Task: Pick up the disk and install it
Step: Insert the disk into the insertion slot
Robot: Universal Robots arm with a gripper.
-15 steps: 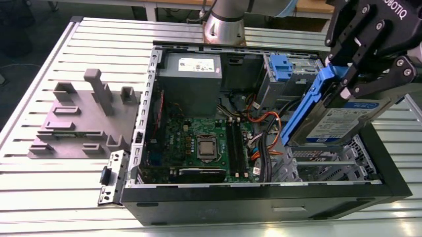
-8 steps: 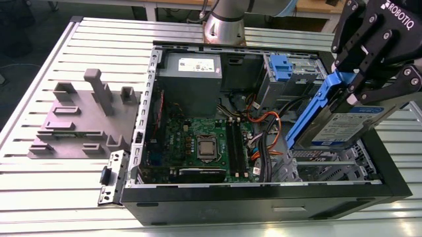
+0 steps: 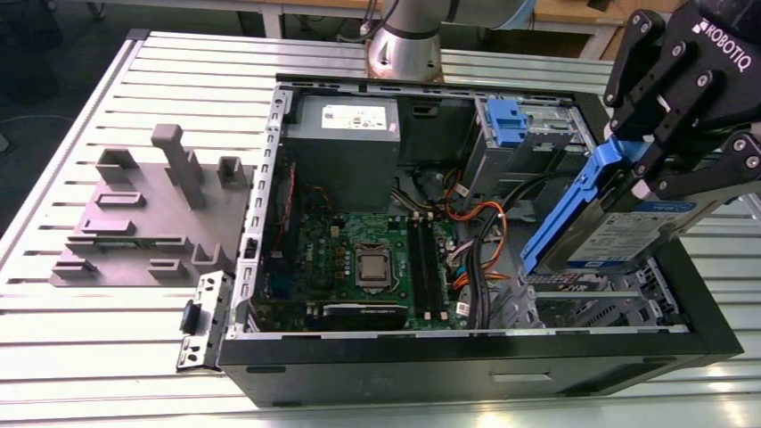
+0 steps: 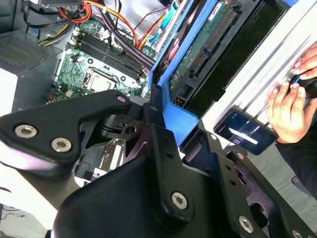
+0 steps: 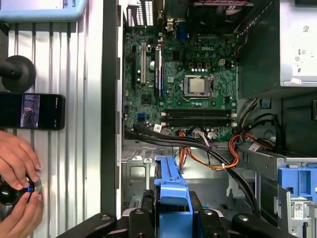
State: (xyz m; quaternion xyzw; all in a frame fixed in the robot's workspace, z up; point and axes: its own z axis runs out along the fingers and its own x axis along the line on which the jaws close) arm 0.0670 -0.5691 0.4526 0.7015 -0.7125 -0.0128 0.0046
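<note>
Hanging tilted over the open computer case [image 3: 476, 361], at the exterior view's right, the disk [image 3: 630, 239] is clamped by its blue frame [image 3: 568, 207] between the fingers of the gripper [image 3: 658, 174]; beneath it, toward the exterior view's left, lies the motherboard [image 3: 356, 259], with the grey power supply [image 3: 345, 134] at the far wall; further left a grey fixture [image 3: 143, 214] sits on the slatted table [image 3: 71, 339]; in the first wrist view a person's hands [image 5: 17, 163] lie near a phone [image 5: 32, 111].
</note>
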